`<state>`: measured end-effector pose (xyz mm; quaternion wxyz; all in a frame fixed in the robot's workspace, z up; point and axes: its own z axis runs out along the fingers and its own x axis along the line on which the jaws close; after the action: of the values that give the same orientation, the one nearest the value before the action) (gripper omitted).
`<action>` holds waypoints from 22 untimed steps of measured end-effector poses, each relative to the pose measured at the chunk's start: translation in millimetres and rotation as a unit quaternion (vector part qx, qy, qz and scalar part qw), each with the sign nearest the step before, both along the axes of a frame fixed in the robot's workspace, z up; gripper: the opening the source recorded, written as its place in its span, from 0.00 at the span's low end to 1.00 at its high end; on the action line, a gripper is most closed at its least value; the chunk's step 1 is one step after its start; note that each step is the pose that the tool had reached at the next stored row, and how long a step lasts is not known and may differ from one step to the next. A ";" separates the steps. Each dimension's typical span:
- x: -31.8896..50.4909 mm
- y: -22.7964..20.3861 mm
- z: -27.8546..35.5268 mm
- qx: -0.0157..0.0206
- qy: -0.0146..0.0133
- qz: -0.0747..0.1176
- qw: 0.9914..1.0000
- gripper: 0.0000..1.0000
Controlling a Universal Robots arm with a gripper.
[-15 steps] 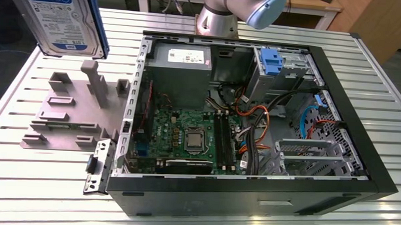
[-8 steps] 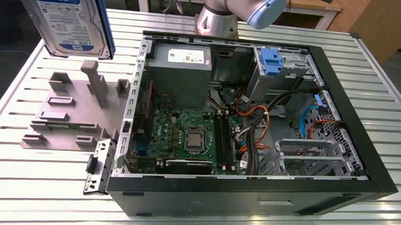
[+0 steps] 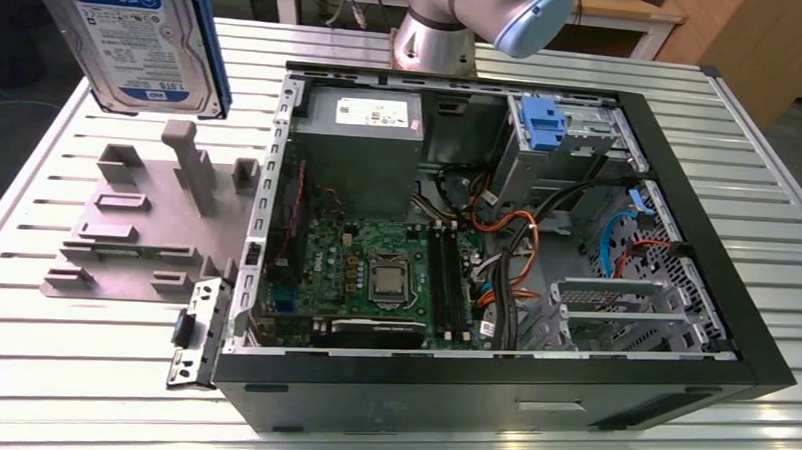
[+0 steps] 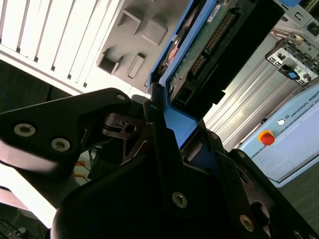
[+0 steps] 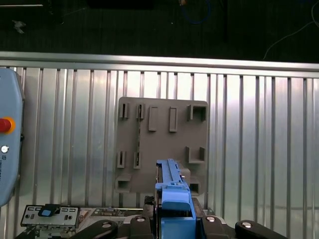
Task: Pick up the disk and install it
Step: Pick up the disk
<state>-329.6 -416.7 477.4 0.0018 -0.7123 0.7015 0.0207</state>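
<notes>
Second wrist view: disk [image 4: 204, 55] clamped between jaws.

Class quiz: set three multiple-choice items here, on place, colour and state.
1. Where is the disk? A. in the air over the grey stand B. slotted into that stand C. lying flat beside it
2. What colour is its carrier rail? A. red B. green C. blue
3. How is the claw? A. open, empty B. shut on the disk C. open beside the disk
Answers: A, the exterior view shows it lifted clear; C, blue edges the disk; B, both wrist views show the rail clamped.
</notes>
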 end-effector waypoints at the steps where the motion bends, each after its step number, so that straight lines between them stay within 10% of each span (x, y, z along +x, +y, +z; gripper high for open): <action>1: 0.2 0.0 0.0 0.000 0.000 0.000 1.000 0.36; 22: 5.5 0.0 -0.1 0.000 0.000 0.000 1.000 0.36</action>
<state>-324.1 -416.8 477.4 0.0018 -0.7123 0.7016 0.0207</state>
